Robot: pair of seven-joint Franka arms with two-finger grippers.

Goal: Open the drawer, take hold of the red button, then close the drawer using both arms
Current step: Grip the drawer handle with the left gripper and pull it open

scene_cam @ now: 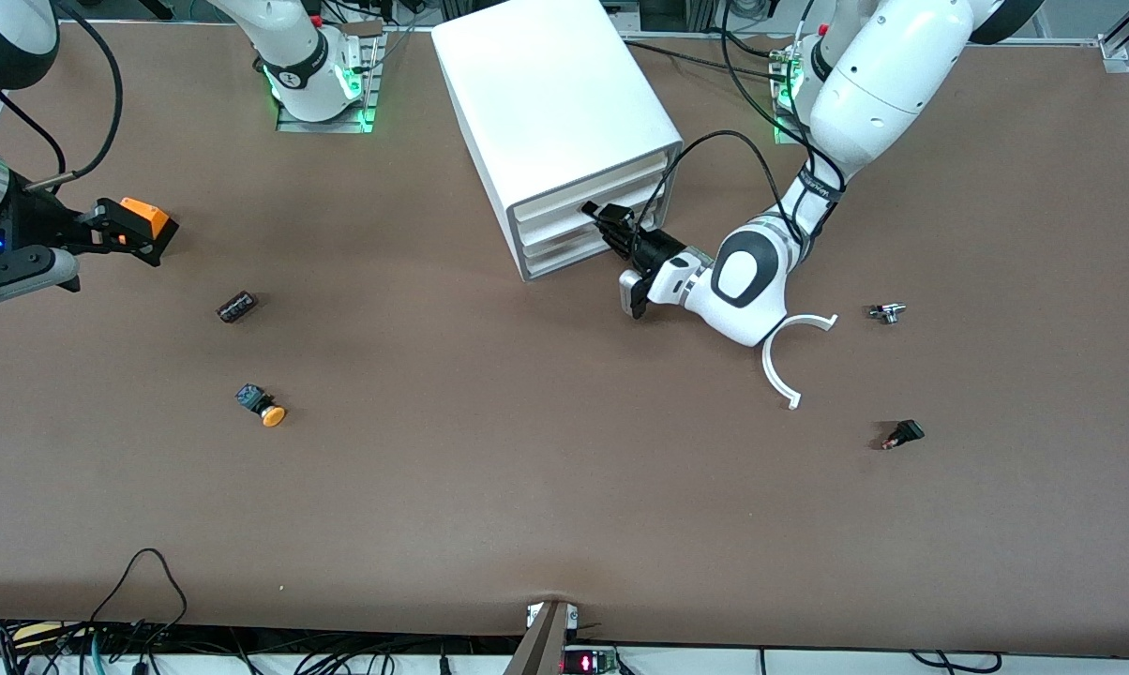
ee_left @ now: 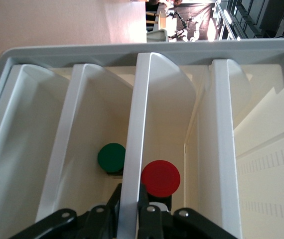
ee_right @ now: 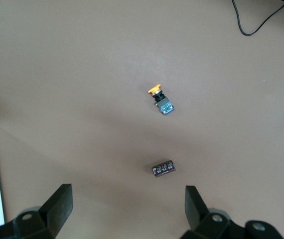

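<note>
The white cabinet (scene_cam: 550,89) stands near the arms' bases, its four drawers facing the left arm's end. My left gripper (scene_cam: 609,225) is at the second drawer (scene_cam: 550,208) from the top. In the left wrist view my left gripper (ee_left: 129,193) is shut on that drawer's thin white front lip (ee_left: 139,124), one finger on each side. The red-capped button (ee_left: 160,178) sits inside the drawer just past the fingers. My right gripper (scene_cam: 147,228), with black fingers, is open and empty above the table at the right arm's end; it also shows in the right wrist view (ee_right: 129,209).
A green cap (ee_left: 112,157) shows in the adjoining drawer. An orange-capped button (scene_cam: 264,405) and a dark cylinder (scene_cam: 236,307) lie under my right gripper. A white curved piece (scene_cam: 785,361), a small metal part (scene_cam: 886,312) and a small black part (scene_cam: 902,434) lie by the left arm.
</note>
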